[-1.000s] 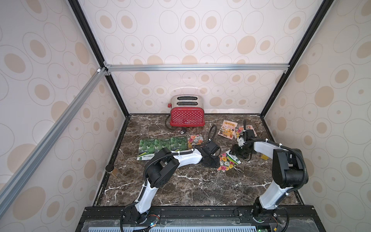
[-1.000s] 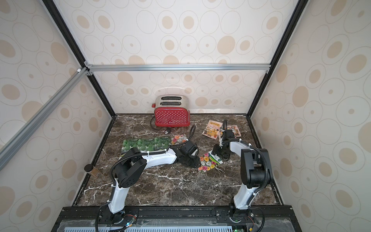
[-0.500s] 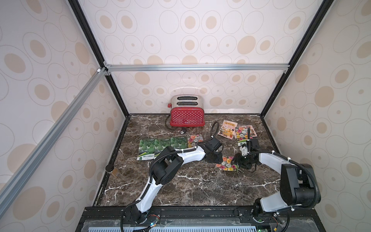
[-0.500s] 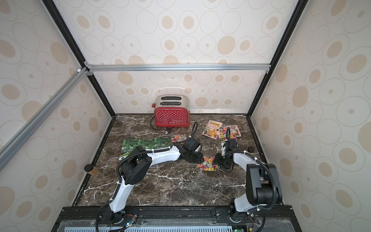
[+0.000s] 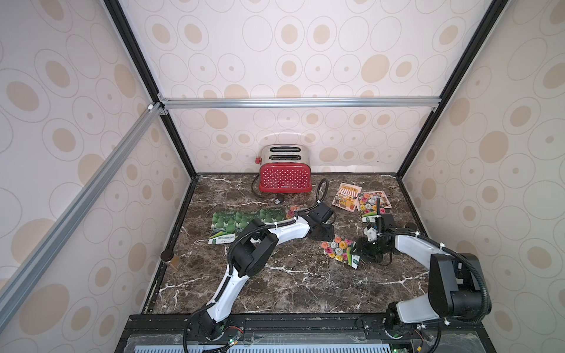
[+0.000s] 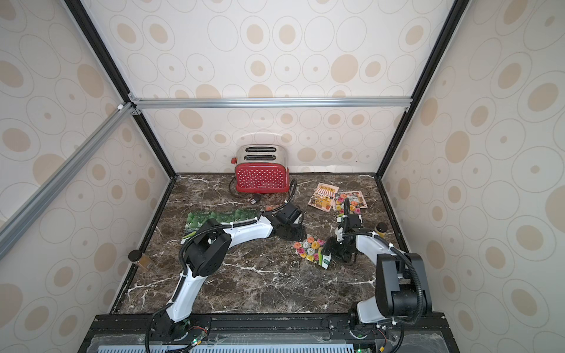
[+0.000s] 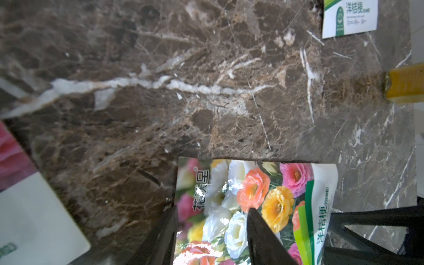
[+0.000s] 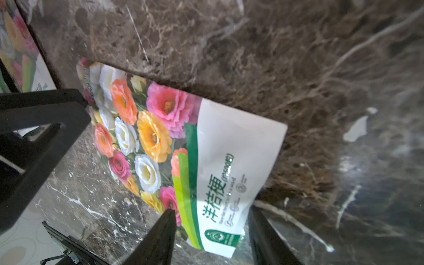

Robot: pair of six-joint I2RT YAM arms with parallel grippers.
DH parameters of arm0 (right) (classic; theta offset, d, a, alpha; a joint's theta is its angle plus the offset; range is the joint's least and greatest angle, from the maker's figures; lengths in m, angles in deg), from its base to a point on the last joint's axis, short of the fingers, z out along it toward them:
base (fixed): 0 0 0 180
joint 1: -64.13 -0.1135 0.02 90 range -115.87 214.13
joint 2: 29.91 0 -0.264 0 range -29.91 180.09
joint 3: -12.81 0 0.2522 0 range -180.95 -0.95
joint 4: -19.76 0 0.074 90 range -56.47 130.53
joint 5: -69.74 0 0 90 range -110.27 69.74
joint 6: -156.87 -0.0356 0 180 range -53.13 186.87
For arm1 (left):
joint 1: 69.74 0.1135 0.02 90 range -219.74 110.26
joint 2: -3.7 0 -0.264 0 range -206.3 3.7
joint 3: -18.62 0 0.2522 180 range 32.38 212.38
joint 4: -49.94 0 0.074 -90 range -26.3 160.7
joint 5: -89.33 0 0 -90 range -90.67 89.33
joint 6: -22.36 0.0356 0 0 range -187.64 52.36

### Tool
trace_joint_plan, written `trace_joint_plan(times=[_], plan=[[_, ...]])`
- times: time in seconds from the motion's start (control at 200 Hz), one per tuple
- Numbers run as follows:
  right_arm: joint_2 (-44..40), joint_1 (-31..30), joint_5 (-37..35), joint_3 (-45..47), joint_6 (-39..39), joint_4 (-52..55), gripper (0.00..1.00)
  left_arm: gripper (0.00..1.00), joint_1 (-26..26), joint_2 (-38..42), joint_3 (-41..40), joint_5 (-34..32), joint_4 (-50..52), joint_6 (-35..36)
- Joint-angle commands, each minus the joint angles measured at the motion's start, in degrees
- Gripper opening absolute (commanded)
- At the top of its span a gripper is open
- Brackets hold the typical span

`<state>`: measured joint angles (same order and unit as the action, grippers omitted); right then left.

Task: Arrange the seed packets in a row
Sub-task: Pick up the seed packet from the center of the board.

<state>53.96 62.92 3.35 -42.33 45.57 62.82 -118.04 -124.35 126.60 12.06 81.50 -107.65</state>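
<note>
On the marbled tabletop (image 5: pixel 275 284), the flower seed packet (image 8: pixel 160 137) lies askew, its white end inside your half-parted right gripper (image 8: pixel 214 229). The left gripper (image 7: pixel 211 224) is parted alike (neither seems clamped). Square up, then pinch low.

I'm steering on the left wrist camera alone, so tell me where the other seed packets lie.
Observer: In both top views, green gourd packets lie side by side on the left of the table.
Operator: Say what's at the far end of the flower packet under my left hand.
Observer: The right wrist view shows its white label end between the fingers of the open right hand.
Operator: Name anything near the back wall.
Observer: In a top view, a shop-print packet lies to the right of the red toaster.
</note>
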Motion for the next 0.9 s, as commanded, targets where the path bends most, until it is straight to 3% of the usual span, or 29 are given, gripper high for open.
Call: trace_joint_plan(times=[0.0,0.145,0.386,0.591,0.896], plan=[[0.74,-0.38,0.25,0.71,-0.15,0.04,0.54,0.51,0.2,-4.09,0.2,-1.01,5.58,1.08],[2.42,-0.76,0.55,1.86,-1.57,-2.48,0.54,0.51,0.23,-5.15,1.45,-0.2,5.84,1.36],[3.84,-1.04,2.63,3.39,-3.57,-7.29,0.39,0.49,0.09,-6.77,2.55,0.93,5.75,1.38],[2.9,-1.07,4.95,3.85,-5.16,-9.96,0.2,0.48,0.04,-6.86,1.76,1.11,5.25,1.52],[0.95,-1.07,8.56,3.22,-5.52,-10.05,0.05,0.49,-0.09,-6.63,1.7,1.53,4.47,1.57]])
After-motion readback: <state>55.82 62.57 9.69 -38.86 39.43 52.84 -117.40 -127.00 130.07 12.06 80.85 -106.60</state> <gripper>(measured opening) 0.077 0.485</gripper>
